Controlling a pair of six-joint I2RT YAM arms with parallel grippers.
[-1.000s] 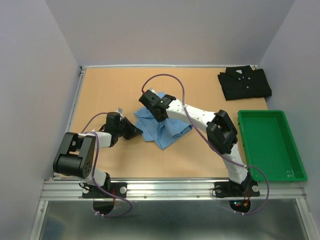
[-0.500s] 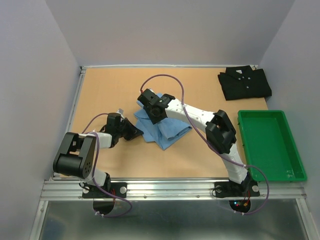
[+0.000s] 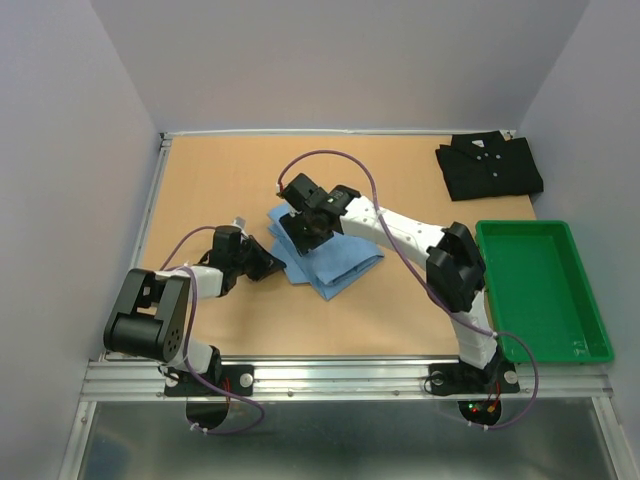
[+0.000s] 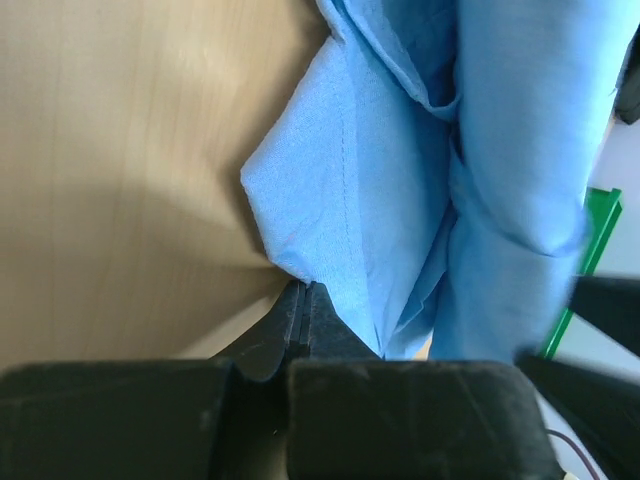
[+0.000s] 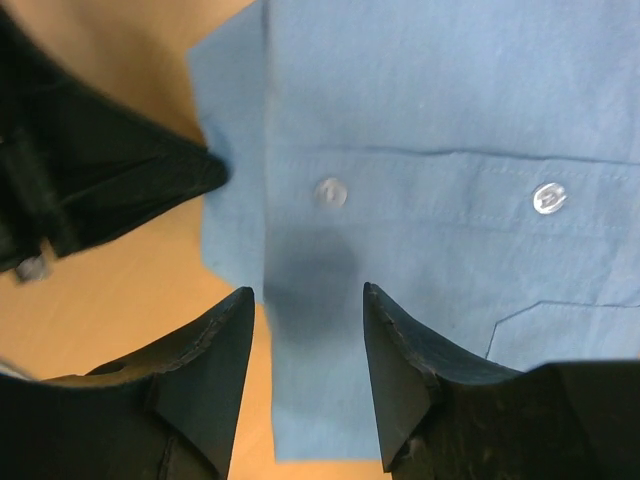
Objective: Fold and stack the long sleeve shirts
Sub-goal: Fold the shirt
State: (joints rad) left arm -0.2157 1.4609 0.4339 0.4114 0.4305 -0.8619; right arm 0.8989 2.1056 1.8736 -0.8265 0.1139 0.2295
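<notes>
On the wooden table (image 3: 220,180), the right arm (image 3: 400,228) reaches long, wrist bent down. Its right pincer (image 5: 307,292) hangs released, fingers apart, just above the folded light blue shirt (image 3: 345,258). The left arm (image 3: 205,275) lies low, its left pincer (image 4: 300,297) clenched, tips against that shirt's edge; whether cloth is caught I cannot tell. The green tray (image 3: 540,290) sits well to the right pincer's right, and the folded black shirt (image 3: 490,168) lies well apart, beyond it and to the right. Two clear buttons (image 5: 330,192) lie just ahead of the open fingers.
</notes>
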